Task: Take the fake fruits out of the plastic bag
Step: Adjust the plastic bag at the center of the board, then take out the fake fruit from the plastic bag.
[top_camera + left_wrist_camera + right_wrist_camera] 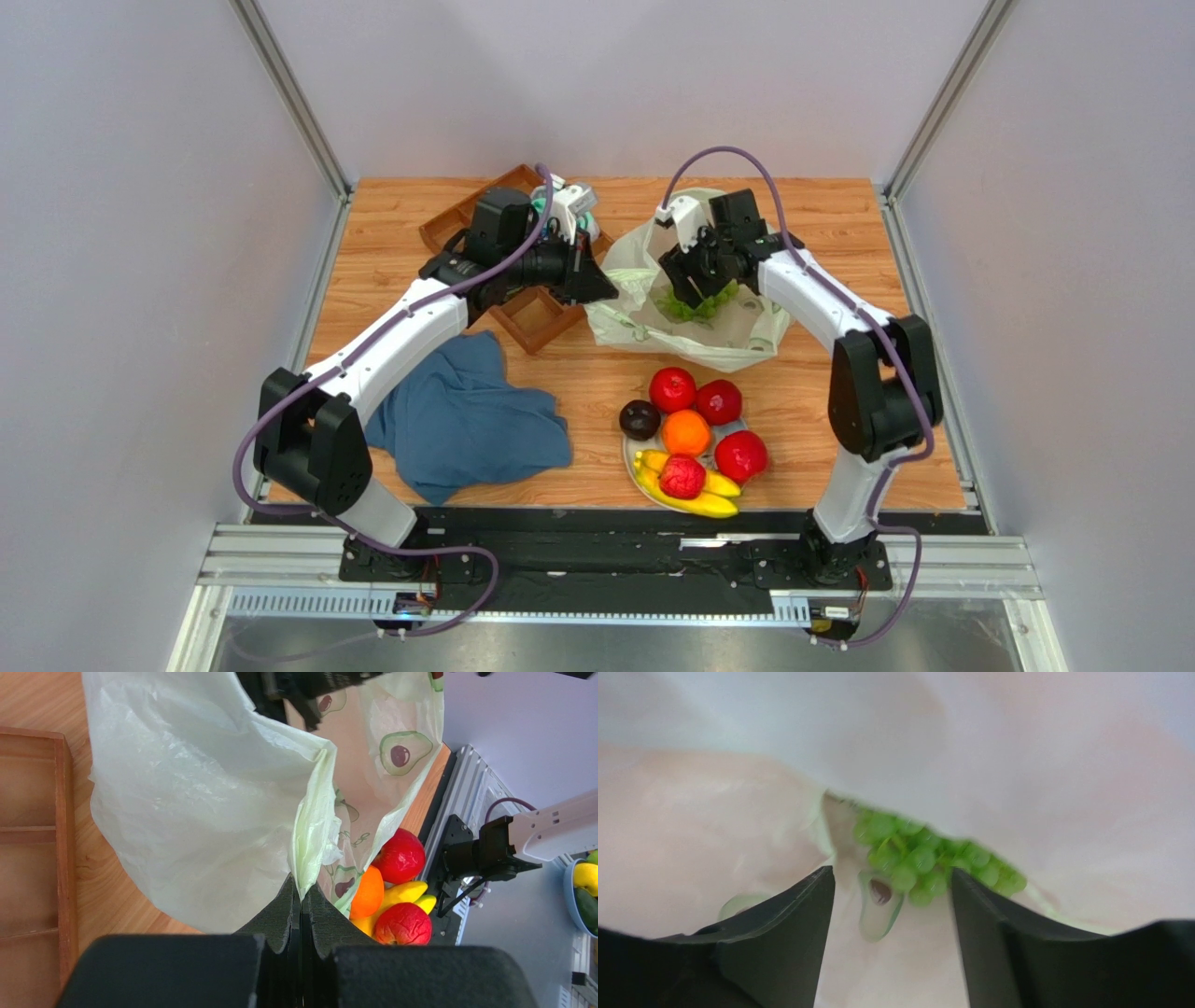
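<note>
The plastic bag lies at the middle back of the table with its mouth held up. My left gripper is shut on the bag's edge, pinching the film between its pads. Inside the mouth, my right gripper stands open, its fingers on either side of a green grape bunch a little ahead on the bag's floor. Other fake fruits sit on a plate in front: red ones, a dark one, an orange and bananas.
A wooden tray sits under my left arm at the back left. A dark blue cloth lies crumpled at the front left. The left wrist view shows the plate's fruits past the bag.
</note>
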`<state>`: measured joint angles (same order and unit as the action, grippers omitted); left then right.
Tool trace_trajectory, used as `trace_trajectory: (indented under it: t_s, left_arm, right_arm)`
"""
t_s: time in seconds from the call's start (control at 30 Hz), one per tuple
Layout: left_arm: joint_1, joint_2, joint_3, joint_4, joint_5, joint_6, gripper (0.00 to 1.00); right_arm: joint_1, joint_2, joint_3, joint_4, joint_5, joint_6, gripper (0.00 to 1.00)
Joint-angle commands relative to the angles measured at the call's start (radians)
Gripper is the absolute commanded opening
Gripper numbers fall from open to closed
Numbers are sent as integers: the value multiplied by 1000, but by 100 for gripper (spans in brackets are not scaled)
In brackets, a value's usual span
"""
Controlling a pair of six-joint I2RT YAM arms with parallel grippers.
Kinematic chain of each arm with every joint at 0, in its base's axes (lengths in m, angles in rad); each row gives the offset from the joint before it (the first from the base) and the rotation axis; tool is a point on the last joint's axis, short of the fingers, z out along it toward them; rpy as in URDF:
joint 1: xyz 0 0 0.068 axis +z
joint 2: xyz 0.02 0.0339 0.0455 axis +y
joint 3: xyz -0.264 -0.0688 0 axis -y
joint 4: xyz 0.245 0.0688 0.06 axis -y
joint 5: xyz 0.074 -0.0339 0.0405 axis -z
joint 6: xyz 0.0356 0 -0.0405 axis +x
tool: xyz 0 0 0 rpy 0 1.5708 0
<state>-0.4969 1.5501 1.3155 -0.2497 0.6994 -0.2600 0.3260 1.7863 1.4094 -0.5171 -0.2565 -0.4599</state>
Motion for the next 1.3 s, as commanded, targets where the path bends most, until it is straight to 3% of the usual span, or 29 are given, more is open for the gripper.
trace_trajectory:
  t_s: [0.0,0.23,0.37,0.4,0.47,0.5,0.57,0.67,1.03,1.27]
  left_arm:
    - [-2,-19,19,16,18,22,0]
    - [-2,-13,36,1,17,38,0]
    - [-5,4,48,9,15,33,0]
    - [-8,7,50,9,15,33,0]
    - [-11,19,60,13,12,30,0]
    - [-14,22,67,15,14,28,0]
    - [-17,34,79,24,14,22,0]
    - [-17,51,105,29,8,22,0]
    - [-15,117,220,29,-32,42,0]
    - [-14,162,274,30,-63,45,0]
  right_arm:
    - [-7,149,118,20,121,29,68]
    - [-16,312,250,-128,195,29,74]
    - [-16,374,307,-228,220,47,75]
    - [-16,378,310,-245,220,46,71]
    - [-16,369,301,-248,206,27,51]
    - [-16,363,298,-248,197,20,24]
    - [-18,325,290,-248,163,10,0]
    - [-18,265,286,-238,132,0,0]
    - [-24,-183,231,-242,-93,-17,0]
    - [-24,-307,238,-276,-136,18,0]
